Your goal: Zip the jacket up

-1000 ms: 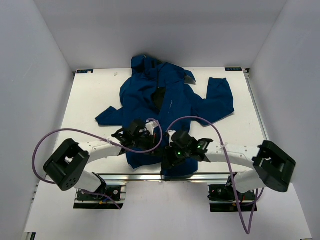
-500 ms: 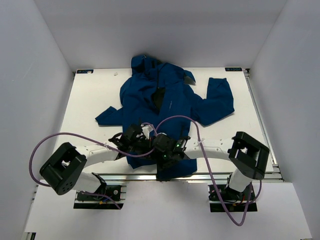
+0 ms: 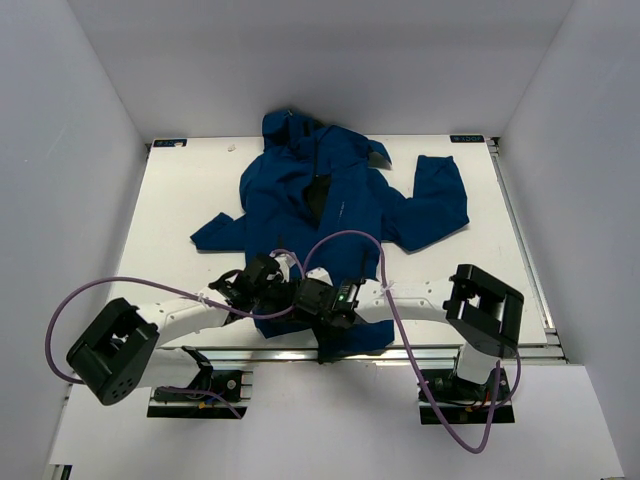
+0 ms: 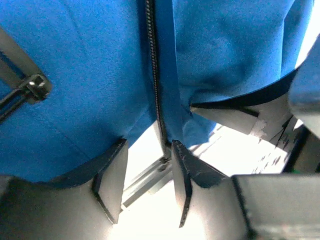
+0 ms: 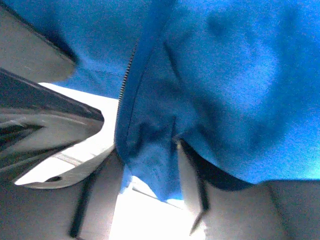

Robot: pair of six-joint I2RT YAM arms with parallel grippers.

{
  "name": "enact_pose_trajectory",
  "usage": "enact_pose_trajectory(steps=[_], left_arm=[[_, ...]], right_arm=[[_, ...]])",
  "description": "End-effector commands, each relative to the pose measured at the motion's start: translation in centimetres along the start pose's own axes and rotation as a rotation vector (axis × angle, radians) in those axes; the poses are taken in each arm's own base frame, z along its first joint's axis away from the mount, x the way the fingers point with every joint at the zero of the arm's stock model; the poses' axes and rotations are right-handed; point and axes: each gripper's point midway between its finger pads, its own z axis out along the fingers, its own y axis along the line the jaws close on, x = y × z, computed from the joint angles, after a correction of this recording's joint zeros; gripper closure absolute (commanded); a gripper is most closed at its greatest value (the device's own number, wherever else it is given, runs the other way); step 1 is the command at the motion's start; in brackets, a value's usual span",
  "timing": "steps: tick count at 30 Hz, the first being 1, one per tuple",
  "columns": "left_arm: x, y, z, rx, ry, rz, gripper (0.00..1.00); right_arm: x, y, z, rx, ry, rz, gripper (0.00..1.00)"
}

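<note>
- The white table (image 3: 180, 200) fills the floor of a pale-walled booth.
- The dark blue jacket (image 3: 290, 190) lies spread on the middle of the table. Its hood is at the far edge, one sleeve is out to each side, and the hem is at the near edge between the two arm bases.
- The left arm (image 3: 180, 312) and the right arm (image 3: 420, 300) both reach inward, low along the near edge, and meet over the hem. A purple cable (image 3: 60, 310) loops off each of them.
- The right gripper (image 5: 147, 155) is half open and closing on the jacket. A creased fold of the hem fills the space between its fingers (image 5: 192, 180) and touches both of them.
- The left gripper (image 4: 148, 150) sits just beside the right one, with its fingers (image 4: 112, 180) a narrow way apart and nothing pinched. Bright table shows through the gap. The bottom end of one front edge hangs into that gap, close to the inner face of one finger.
- The zipper (image 4: 152, 65) runs as a dark line of teeth straight down that front edge. At the hem the two front panels are apart.
- A small metal pull (image 4: 32, 85) lies on the blue cloth well to one side of the zipper, in the left wrist view.
</note>
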Motion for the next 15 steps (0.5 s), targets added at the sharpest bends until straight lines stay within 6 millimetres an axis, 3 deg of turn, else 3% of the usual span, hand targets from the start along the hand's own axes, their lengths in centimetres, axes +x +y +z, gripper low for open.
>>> enact_pose_trajectory(steps=[1, 3, 5, 7, 10, 14, 15], left_arm=[[-2.2, -0.8, -0.6, -0.022, -0.077, 0.035, 0.51], [-3.1, -1.1, -0.6, -0.032, -0.095, 0.037, 0.51], [-3.9, -1.4, -0.6, -0.041, -0.123, 0.038, 0.51], [-5.0, -1.9, -0.8, -0.044, -0.147, 0.034, 0.51], [-5.9, -2.7, -1.3, -0.034, -0.169, 0.047, 0.5], [-6.3, -3.7, -2.0, -0.006, -0.183, 0.079, 0.41], [-6.1, -3.7, -2.1, -0.005, -0.172, 0.091, 0.38]], right_arm=[[5.8, -4.2, 2.1, 0.149, 0.184, -0.041, 0.5], [6.1, -4.1, 2.3, 0.136, 0.195, -0.045, 0.51], [6.3, -4.2, 2.4, 0.129, 0.199, -0.055, 0.63], [6.4, -4.2, 2.4, 0.109, 0.204, -0.052, 0.86], [5.5, -4.7, 2.1, 0.058, 0.165, -0.011, 1.0], [2.7, -5.6, 0.7, -0.067, 0.028, 0.05, 1.0], [1.1, -4.7, -0.7, -0.165, -0.061, 0.066, 1.0]])
